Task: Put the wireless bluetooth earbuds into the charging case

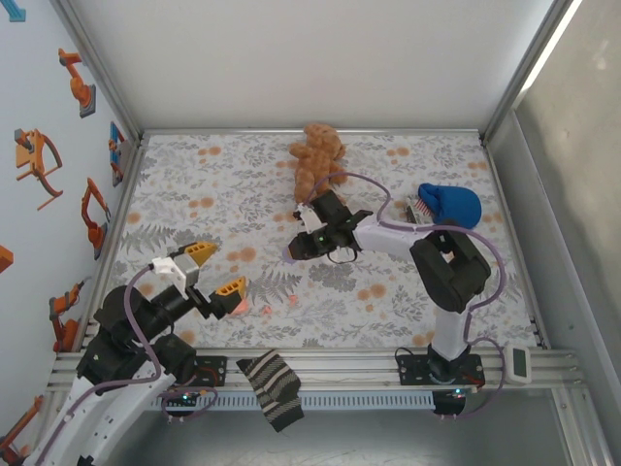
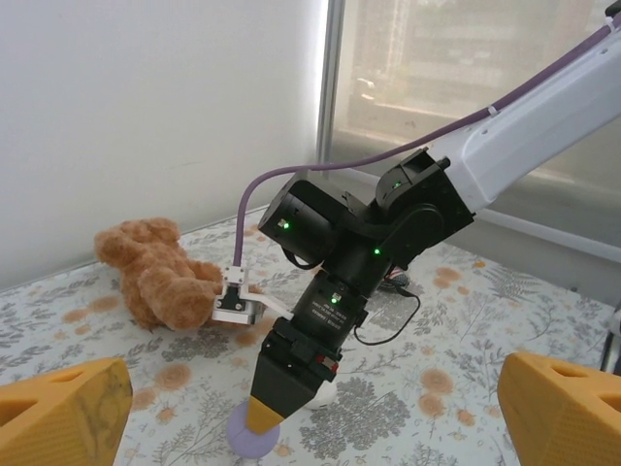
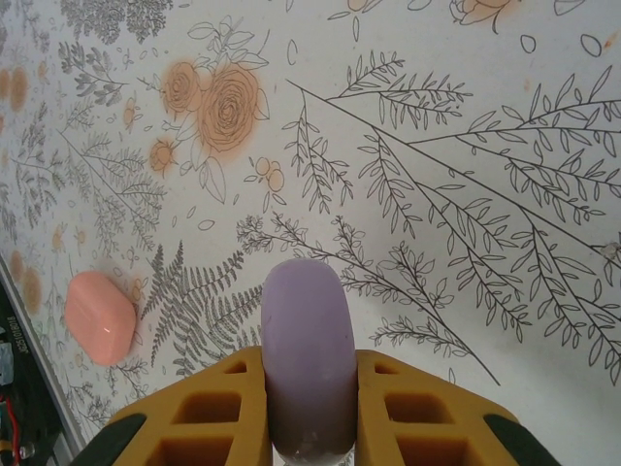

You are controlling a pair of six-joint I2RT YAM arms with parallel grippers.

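Note:
My right gripper is shut on a flat round purple disc, held on edge just above the floral cloth near the table's middle. In the left wrist view its tip rests on that purple disc, and a white disc peeks out behind it. The salmon-pink charging case lies closed on the cloth to the left of the disc. My left gripper stands wide open with nothing between its yellow fingers, right over the case. Two tiny reddish bits, likely earbuds, lie just right of the case.
A brown teddy bear lies at the back centre, close behind the right arm. A blue brush-like thing sits at the right. A striped sock hangs over the front rail. Walls enclose the table on three sides.

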